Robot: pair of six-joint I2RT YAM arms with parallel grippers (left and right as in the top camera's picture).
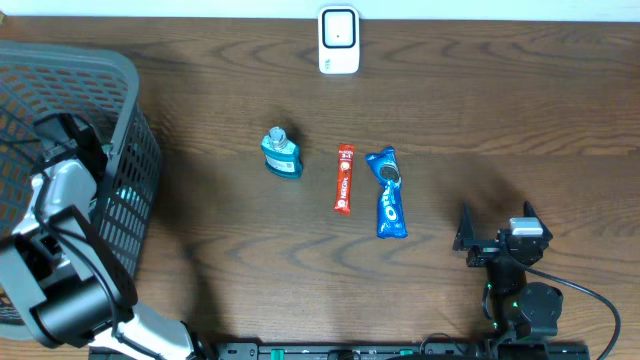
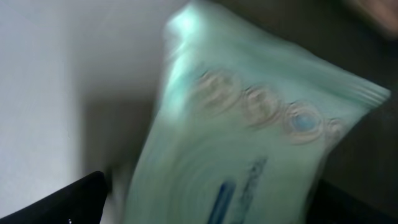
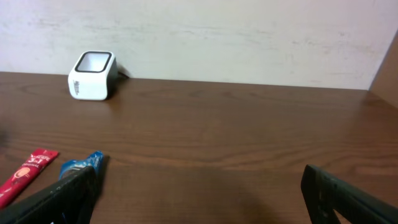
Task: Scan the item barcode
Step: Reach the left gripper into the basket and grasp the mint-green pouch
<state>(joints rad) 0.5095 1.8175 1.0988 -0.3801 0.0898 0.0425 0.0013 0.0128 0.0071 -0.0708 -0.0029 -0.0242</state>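
From overhead the left gripper is down inside the basket far left of the scanner, fingertips hidden. At the left wrist a blurred pale-green packet fills the view, print unreadable; the jaws stand wide, contact unclear. At the right wrist the right gripper gapes empty before the scanner.

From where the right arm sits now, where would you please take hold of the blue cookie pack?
I would grip the blue cookie pack across its narrow middle, coming down from above with the open right gripper. It lies flat and lengthwise on the table, so probably only its long edges offer a pinch.
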